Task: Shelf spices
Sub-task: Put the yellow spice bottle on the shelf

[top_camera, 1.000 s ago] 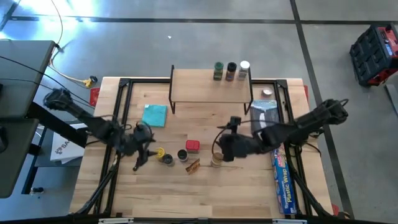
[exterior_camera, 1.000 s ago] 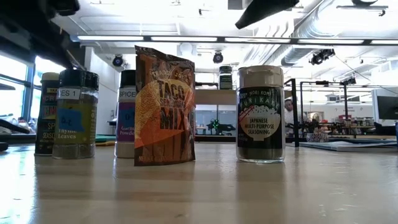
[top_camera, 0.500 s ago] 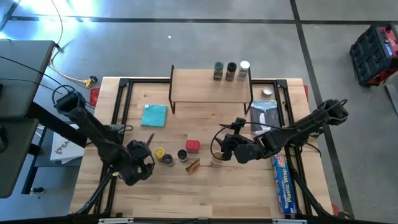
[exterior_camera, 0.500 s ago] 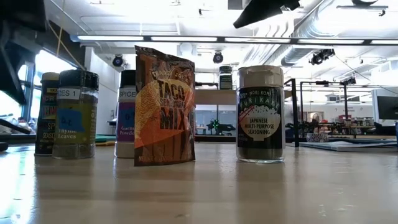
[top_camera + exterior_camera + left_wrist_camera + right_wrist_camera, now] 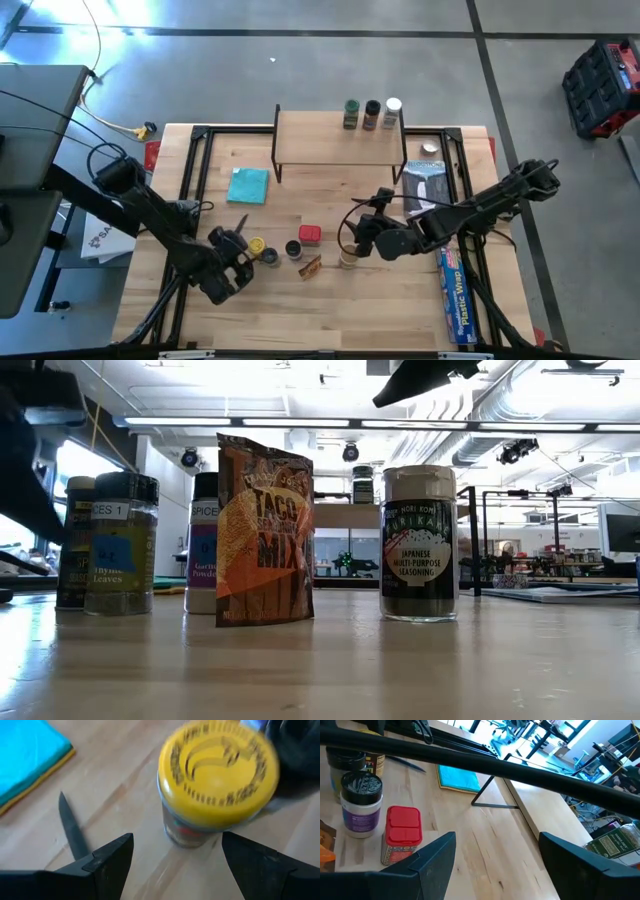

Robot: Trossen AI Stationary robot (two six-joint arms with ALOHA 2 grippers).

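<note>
- Wooden surface (image 5: 330, 300) carries a group of spices near its front middle: we see a yellow-lid jar (image 5: 257, 246), a dark-lid jar (image 5: 270, 257), a black-lid jar (image 5: 293, 249), a red box (image 5: 309, 235), a packet (image 5: 310, 267) and a tan-lid jar (image 5: 347, 257).
- We find three more jars (image 5: 371, 114) standing in a row at the right end of the shelf (image 5: 320, 137), at the far edge of the surface.
- We place the left end effector (image 5: 234, 264) low, just beside the yellow-lid jar. In the left wrist view its fingers (image 5: 112, 857) stand wide apart, with the jar (image 5: 217, 775) ahead of the gap and not held.
- We place the right end effector (image 5: 362, 232) above the tan-lid jar. In the right wrist view its fingers (image 5: 437, 852) are spread wide and hold nothing; the red box (image 5: 403, 832) and black-lid jar (image 5: 361, 802) lie ahead.
- In the low view, the packet (image 5: 264, 530) stands upright between jars, and the tan-lid jar (image 5: 419, 543) stands to its right.
- We also note a teal cloth (image 5: 248, 185) left of the shelf and a blue box (image 5: 453, 280) along the right edge.
</note>
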